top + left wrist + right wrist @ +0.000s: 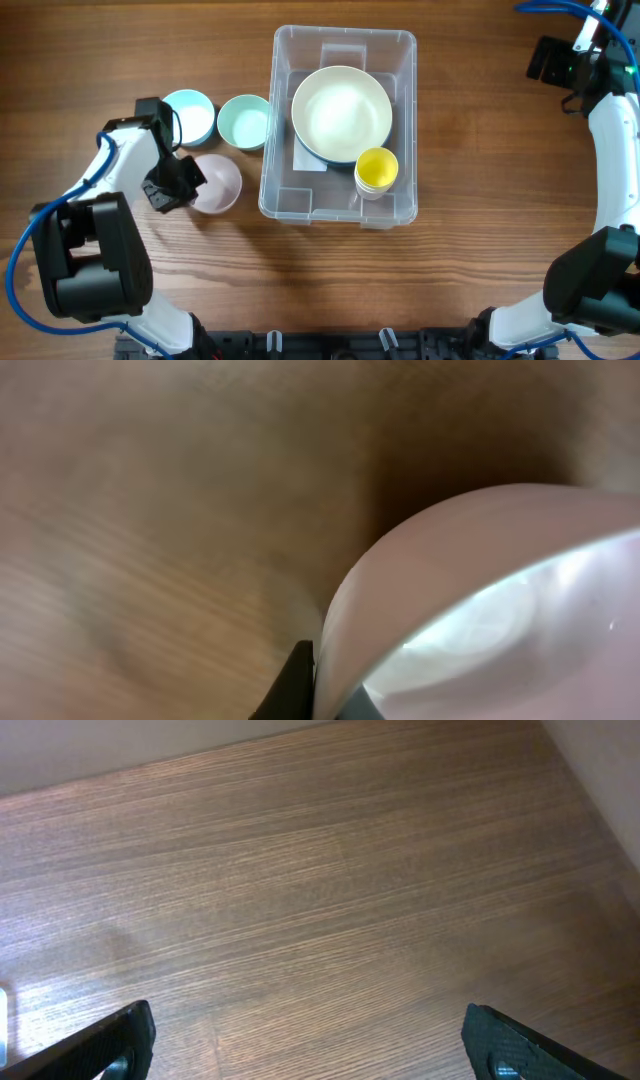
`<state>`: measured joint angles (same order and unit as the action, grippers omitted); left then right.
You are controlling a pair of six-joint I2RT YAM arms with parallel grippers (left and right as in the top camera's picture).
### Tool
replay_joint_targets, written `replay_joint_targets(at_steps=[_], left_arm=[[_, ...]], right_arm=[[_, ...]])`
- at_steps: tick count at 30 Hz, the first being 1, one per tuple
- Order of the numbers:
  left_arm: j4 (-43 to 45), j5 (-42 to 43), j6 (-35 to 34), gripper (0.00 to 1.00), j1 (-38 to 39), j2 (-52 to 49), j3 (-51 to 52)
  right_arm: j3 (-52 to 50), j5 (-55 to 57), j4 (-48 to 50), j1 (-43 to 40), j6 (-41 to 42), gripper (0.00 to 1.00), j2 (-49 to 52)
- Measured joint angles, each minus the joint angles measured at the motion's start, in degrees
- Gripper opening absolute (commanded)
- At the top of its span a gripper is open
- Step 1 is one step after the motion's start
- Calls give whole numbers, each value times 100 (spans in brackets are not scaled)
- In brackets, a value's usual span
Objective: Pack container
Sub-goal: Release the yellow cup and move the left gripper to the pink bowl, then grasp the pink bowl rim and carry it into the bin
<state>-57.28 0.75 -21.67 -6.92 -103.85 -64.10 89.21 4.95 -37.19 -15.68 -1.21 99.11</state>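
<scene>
- The left fingers [188,183] are gripping the pink bowl [216,183] by its rim. The left wrist view is showing one finger outside the wall, with the other hidden.
- That bowl appears to be sitting on the table [470,250], just left of the container [404,120], which is already holding a big white bowl [341,112] and a yellow cup [377,168].
- The step is probably lifting the pink bowl: rising straight up and staying level, since a rim pinch is letting it swing.
- Clearing the container's near wall before crossing is mattering most.
- Setting it in the container's front-left corner, beside the yellow cup, is looking likeliest, as free floor is scarce.
- The right fingers [548,60] are standing wide apart and empty, well away.
</scene>
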Motion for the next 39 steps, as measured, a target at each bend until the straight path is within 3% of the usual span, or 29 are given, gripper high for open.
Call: replay_joint_targets(at_steps=[8, 14, 19, 27, 36, 39], left_arm=[[-1123, -557, 0, 4, -26, 411, -881], [-634, -74, 22, 4, 297, 1305, -2140], [-535, 393, 66, 4, 1080, 1757, -2330], [-719, 562, 109, 6, 2470, 1534, -2323], [-916, 560, 105, 5, 3206, 986, -2258], [-916, 560, 107, 13, 3327, 831, -2249]], right_arm=[[0, 0, -2, 0, 0, 100, 0], [0, 0, -2, 0, 0, 100, 0], [0, 0, -2, 0, 0, 100, 0], [0, 0, -2, 0, 0, 100, 0], [0, 0, -2, 0, 0, 100, 0], [0, 0, -2, 0, 0, 100, 0]])
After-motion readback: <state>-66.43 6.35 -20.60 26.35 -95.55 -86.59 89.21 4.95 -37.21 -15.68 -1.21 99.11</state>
